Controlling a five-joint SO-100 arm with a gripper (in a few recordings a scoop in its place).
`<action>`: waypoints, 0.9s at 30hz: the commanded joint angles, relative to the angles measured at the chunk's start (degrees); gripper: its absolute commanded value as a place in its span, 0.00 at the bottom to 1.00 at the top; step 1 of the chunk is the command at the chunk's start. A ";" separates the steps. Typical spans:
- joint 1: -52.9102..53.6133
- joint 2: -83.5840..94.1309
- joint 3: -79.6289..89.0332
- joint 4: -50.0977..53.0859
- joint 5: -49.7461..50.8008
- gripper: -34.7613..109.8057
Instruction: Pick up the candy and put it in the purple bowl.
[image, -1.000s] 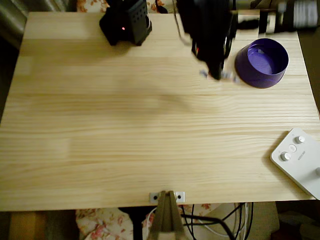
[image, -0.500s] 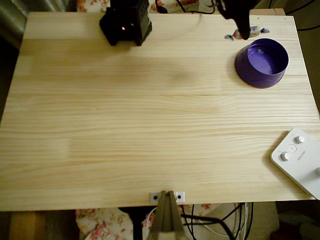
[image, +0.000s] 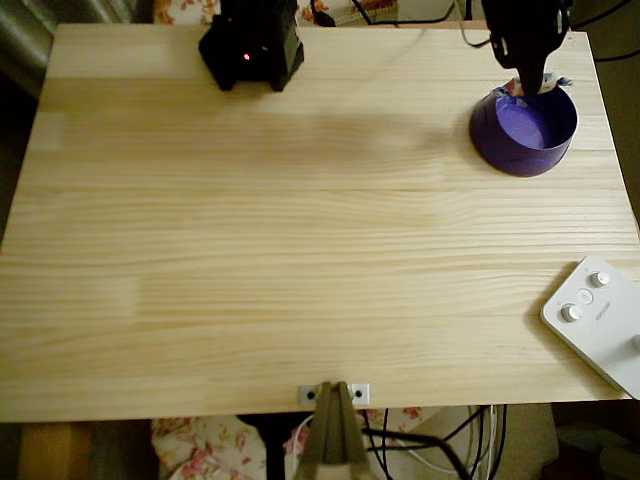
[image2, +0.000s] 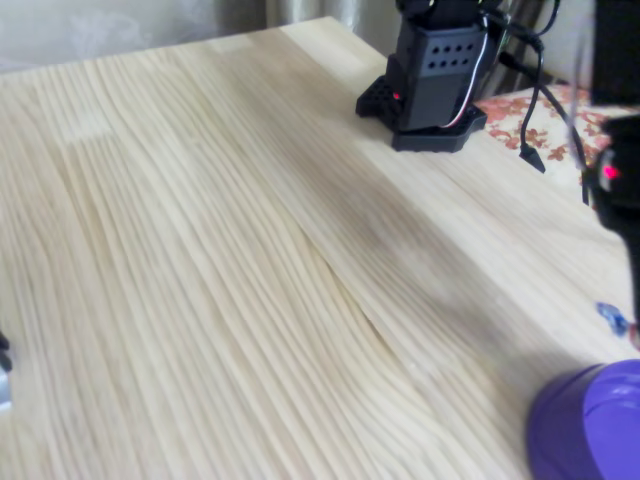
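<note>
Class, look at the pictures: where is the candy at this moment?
In the overhead view, the candy sits at upper right, pinched in the hand over the far rim of the purple bowl.

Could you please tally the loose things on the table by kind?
Candy, held in the gripper over the bowl: 1
Purple bowl: 1
White device with round buttons: 1
Total: 3
</note>
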 joint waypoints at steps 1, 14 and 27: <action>-1.41 1.05 -6.77 -0.35 0.18 0.24; 0.35 3.52 -5.45 -0.44 2.11 0.35; 11.51 15.56 5.80 -0.26 -0.53 0.24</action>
